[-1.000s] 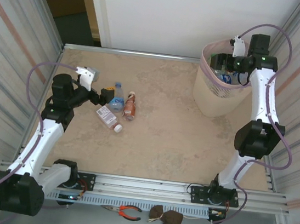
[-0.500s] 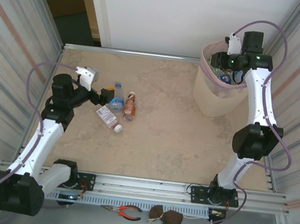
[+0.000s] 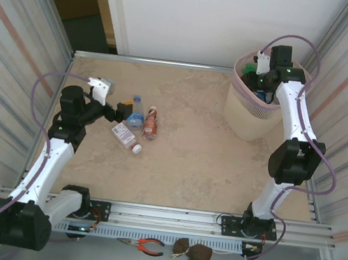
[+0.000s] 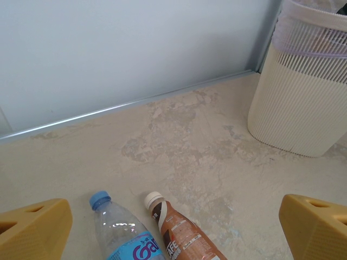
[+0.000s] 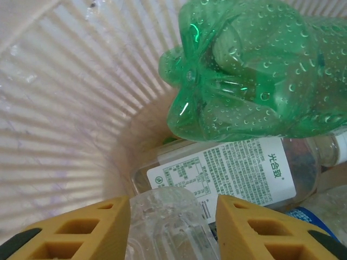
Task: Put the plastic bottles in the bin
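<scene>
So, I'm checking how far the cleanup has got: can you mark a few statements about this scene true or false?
1. Three bottles lie on the table by the left hand. True.
2. The left hand is shut on a bottle. False: it is open and holds nothing.
3. The right hand has a clear bottle between its fingers, inside the bin. True.
4. The bin is empty. False: a green bottle and others lie in it.
5. The brown bottle has a blue cap. False: its cap is white.
</scene>
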Controlling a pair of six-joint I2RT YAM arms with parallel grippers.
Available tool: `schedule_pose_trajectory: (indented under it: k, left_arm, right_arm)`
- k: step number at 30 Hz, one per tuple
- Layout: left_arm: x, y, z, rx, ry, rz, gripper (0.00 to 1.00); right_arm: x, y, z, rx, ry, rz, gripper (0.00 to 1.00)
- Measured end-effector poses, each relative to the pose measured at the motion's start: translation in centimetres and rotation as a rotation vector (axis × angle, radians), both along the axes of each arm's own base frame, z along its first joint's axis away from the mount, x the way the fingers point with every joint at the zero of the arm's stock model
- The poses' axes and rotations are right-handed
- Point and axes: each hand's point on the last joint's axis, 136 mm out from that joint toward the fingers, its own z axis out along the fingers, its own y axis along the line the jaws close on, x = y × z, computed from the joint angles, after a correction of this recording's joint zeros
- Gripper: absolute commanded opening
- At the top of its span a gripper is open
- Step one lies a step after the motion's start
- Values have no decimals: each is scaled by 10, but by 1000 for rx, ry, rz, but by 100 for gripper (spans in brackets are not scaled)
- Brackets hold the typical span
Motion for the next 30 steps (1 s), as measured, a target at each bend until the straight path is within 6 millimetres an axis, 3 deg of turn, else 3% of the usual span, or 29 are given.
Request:
schedule_pose_trajectory:
  k: [3, 9, 15, 20, 24, 30]
  left_arm:
    - [0, 0, 0, 0, 0, 0, 99]
    - [0, 0, 0, 0, 0, 0, 99]
    - [0, 0, 0, 0, 0, 0, 99]
    - [0, 0, 0, 0, 0, 0, 99]
    - [0, 0, 0, 0, 0, 0, 99]
    - [0, 0, 0, 0, 0, 0, 99]
  right_arm:
    - [0, -2, 9, -13, -12, -12, 56]
    - [-5, 3, 40, -31, -81, -14, 57]
    - [-28, 28, 83, -16, -173, 34, 56]
    - [-48, 57, 112, 6, -238, 97, 56]
    - [-62, 86, 122, 28, -263, 160, 55]
    - [-86, 151, 110, 70, -243, 278, 55]
